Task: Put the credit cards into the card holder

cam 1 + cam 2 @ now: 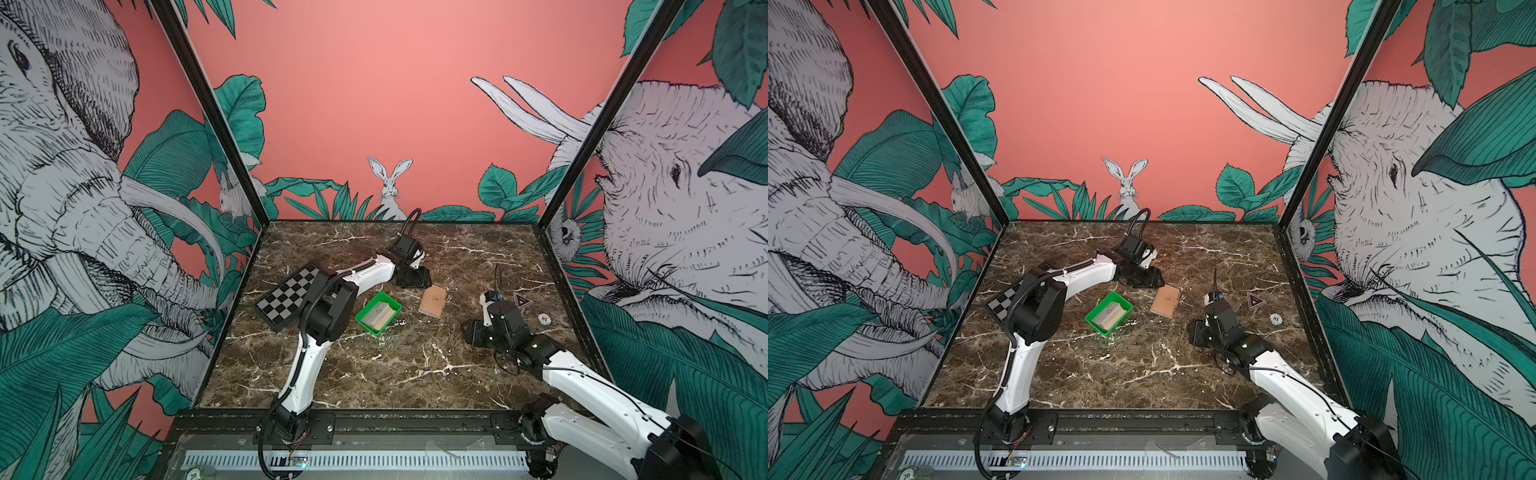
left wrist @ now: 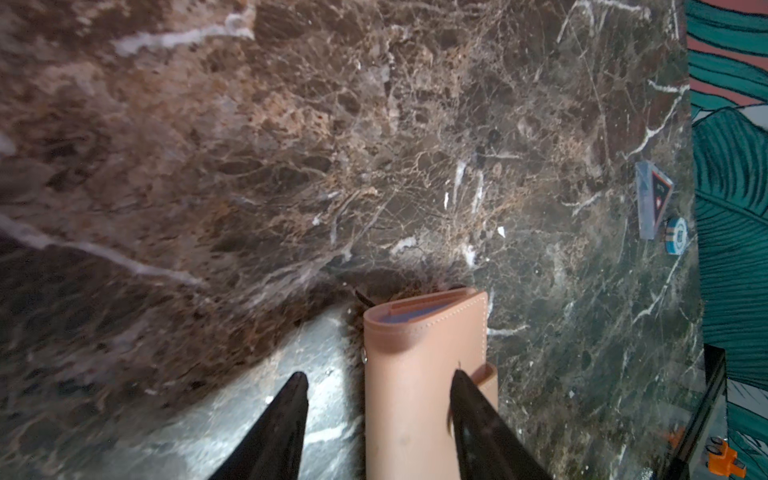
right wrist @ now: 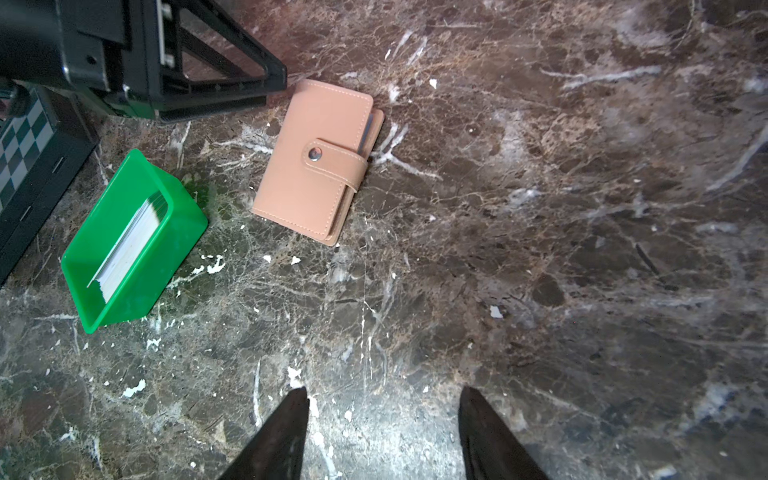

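Observation:
The card holder is a tan wallet lying flat on the marble, folded shut with its tab snapped. The credit cards stand as a stack on edge inside a green tray just left of the holder. My left gripper is open right above the holder's far end. One finger lies over the holder near its tab, and the other is over bare marble beside it. My right gripper is open over bare table, to the right of the holder and nearer the front.
A black-and-white checkered board lies at the left under the left arm. A triangular badge and a round chip sit near the right wall. Bare marble stretches along the front of the table.

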Robot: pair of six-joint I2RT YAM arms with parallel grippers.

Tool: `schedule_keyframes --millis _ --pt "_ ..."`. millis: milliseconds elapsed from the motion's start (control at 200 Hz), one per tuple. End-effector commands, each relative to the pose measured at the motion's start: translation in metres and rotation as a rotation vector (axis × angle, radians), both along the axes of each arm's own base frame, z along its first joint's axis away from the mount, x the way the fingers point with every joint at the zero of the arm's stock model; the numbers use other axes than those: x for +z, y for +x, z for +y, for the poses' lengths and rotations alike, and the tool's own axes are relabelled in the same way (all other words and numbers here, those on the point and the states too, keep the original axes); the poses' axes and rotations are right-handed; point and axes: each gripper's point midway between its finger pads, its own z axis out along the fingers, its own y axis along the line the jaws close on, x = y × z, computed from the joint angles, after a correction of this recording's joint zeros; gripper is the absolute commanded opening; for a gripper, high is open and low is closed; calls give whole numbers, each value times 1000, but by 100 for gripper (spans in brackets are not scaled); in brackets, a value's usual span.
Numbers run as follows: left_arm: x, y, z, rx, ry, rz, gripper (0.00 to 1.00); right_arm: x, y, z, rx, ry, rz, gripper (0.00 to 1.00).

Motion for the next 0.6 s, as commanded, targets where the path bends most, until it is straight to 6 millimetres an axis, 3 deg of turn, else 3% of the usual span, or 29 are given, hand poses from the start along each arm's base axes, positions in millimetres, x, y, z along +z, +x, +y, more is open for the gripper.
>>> schedule_keyframes --millis 0,325,365,595 --pt "7 -1 -7 -29 10 -16 57 11 4 1 -4 -9 -31 58" --pt "0 -9 -20 -83 1 3 58 13 4 2 -1 -11 -27 58" --pt "-1 -23 -33 -120 2 5 58 14 4 2 -2 -11 -29 58" --pt "-8 -39 -34 -164 28 22 56 14 5 -4 -30 -35 -28 57"
